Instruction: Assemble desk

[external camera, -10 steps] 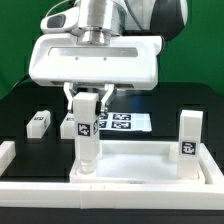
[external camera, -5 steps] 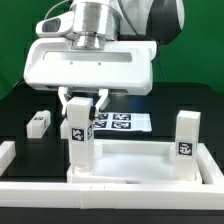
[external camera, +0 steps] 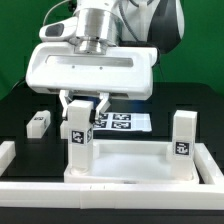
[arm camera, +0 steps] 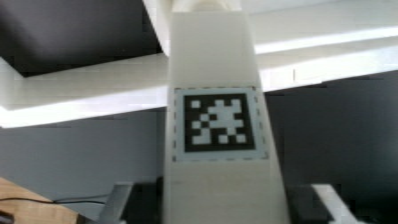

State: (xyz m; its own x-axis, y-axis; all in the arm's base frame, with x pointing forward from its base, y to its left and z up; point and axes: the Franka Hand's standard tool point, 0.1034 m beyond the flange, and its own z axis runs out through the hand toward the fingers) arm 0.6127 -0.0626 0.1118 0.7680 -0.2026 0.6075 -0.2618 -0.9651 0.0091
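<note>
The white desk top [external camera: 120, 172] lies at the front of the black table with its rim up. One white tagged leg [external camera: 80, 145] stands upright in its corner on the exterior view's left. A second leg [external camera: 181, 135] stands in the corner on the exterior view's right. My gripper [external camera: 84, 108] is straight above the first leg, and its fingers straddle the leg's top. In the wrist view the leg [arm camera: 217, 120] runs between the fingers [arm camera: 121, 205], and the gripper [arm camera: 222, 205] is closed on it. The desk top's rim [arm camera: 89, 95] shows behind the leg.
A loose white leg [external camera: 38, 124] lies on the black table at the exterior view's left. The marker board [external camera: 125, 123] lies flat behind the desk top. A white frame edge [external camera: 10, 160] runs along the front and the exterior view's left.
The fingers are still closed on the leg's top. The arm and the desk top with its legs have shifted slightly toward the exterior view's left.
</note>
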